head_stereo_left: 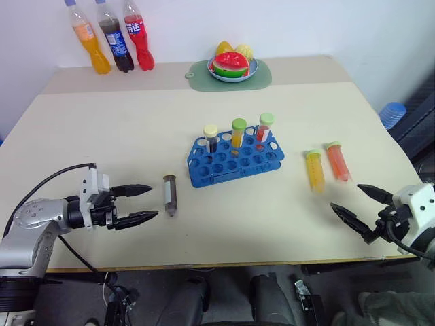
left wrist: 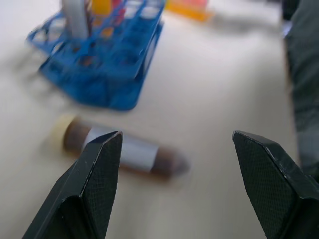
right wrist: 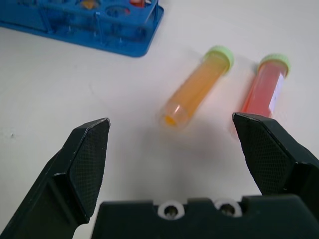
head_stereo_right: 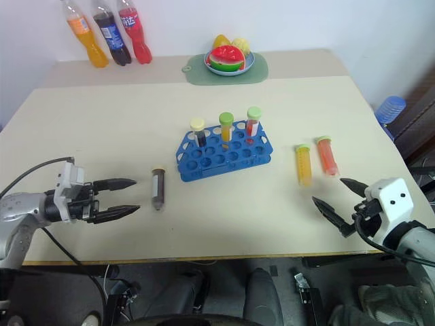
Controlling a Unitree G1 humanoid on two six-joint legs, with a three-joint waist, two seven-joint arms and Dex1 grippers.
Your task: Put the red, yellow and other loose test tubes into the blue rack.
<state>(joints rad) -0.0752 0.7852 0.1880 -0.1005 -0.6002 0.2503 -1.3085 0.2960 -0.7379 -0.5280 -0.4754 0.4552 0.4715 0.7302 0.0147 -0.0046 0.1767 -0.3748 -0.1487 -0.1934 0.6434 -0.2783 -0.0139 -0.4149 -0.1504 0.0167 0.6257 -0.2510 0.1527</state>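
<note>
Smooth beige bench, matte. At centre, bright blue plastic rack, rows of round holes, three capped tubes upright in the back row: cream cap, green cap, pale green cap. Three loose clear cylindrical tubes flat on the bench: dark brown tube at 9 o'clock of the rack, white label visible from the left wrist; yellow tube and orange-red tube side by side at 3 o'clock, apart. Left gripper just beside the brown tube, black pointed fingers apart. Right gripper at 5 o'clock of the pair, fingers spread wide, empty. At 12 o'clock, green mat with fruit plate; three soda bottles at 11.
</note>
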